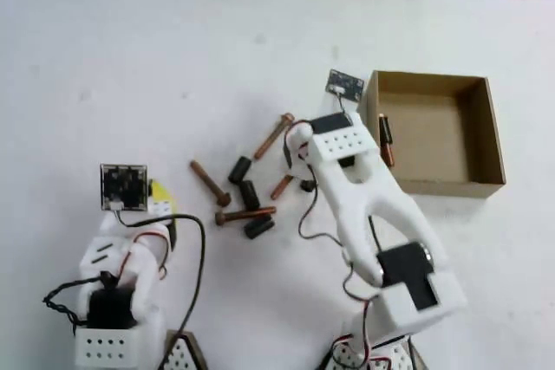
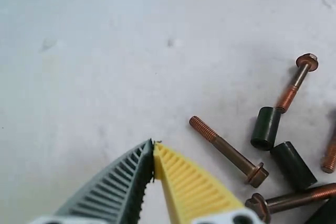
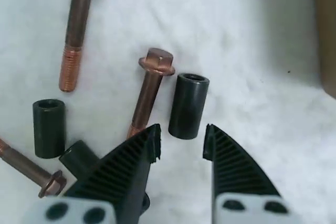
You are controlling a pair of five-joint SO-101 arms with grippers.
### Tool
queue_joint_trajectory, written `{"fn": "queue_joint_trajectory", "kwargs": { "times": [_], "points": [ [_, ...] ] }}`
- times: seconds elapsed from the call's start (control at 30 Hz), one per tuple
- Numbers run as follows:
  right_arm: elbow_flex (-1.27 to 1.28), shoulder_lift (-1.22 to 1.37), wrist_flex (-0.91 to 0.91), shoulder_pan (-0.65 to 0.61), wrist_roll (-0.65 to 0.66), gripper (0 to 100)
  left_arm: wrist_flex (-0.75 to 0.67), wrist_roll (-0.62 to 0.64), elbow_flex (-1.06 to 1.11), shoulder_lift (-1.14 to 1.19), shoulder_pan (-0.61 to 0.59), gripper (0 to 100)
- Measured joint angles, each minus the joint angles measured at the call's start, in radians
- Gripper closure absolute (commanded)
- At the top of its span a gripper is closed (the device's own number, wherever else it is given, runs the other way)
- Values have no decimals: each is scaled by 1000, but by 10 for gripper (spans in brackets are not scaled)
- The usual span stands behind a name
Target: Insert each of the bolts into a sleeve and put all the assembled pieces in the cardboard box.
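The right hand is released, its two black fingers parted. It hangs low over the white surface near the middle of the high view, just left of the cardboard box. A black sleeve lies on its side directly ahead of the gap between the fingertips, and neither finger touches it. A copper bolt lies just beside that sleeve and roughly parallel to it, with its hex head at the far end and its threaded end passing behind one fingertip.

The left hand is clenched on nothing, its grey finger and yellow finger meeting at the tips. It sits at the lower left of the high view, over bare surface and apart from the loose parts.

Those parts lie flat in the centre of the high view. A long bolt is at the top of the cluster, a second bolt at its left edge and a third bolt lower down. Dark sleeves are scattered among them.

Inside the box, against the left wall, lies one copper piece with a dark band. Whether that band is a sleeve cannot be told.
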Motion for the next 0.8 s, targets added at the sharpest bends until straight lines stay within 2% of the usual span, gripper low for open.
{"fn": "queue_joint_trajectory", "kwargs": {
  "times": [0.8],
  "points": [
    [-61,130,-18,32,-54,875,0,0,0,0,0,980]
  ]
}}
